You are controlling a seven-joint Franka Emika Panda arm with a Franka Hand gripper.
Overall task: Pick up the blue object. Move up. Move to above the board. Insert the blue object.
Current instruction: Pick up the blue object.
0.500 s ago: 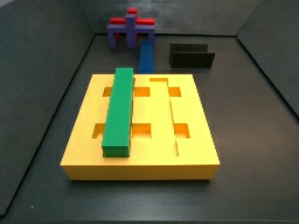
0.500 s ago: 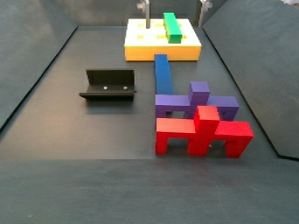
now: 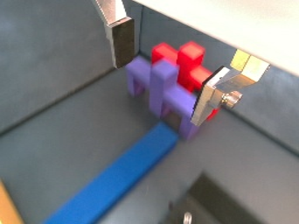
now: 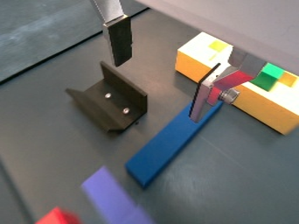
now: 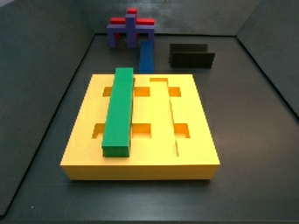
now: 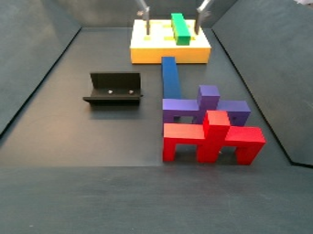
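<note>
The blue object [image 5: 147, 54] is a long dark-blue bar lying flat on the floor between the board [image 5: 187, 118] and the purple-and-red block piece [image 5: 132, 28]. It also shows in both wrist views [image 3: 117, 179] [image 4: 176, 144] and in a side view [image 6: 170, 75]. My gripper [image 4: 163, 68] is open and empty, well above the floor over the bar's area. It also shows in a wrist view [image 3: 163, 74], and only its fingertips [image 6: 145, 11] show in a side view. A green bar [image 5: 117, 109] lies in the yellow-orange board [image 6: 153, 53].
The dark fixture [image 6: 113, 89] stands on the floor beside the blue bar, also in a wrist view [image 4: 107, 101] and a side view [image 5: 191, 56]. The purple-and-red block piece [image 6: 208, 128] stands at the bar's far end from the board. Dark walls enclose the floor.
The fingertips at the top of the side view have shifted slightly sideways. The pieces on the floor have not moved.
</note>
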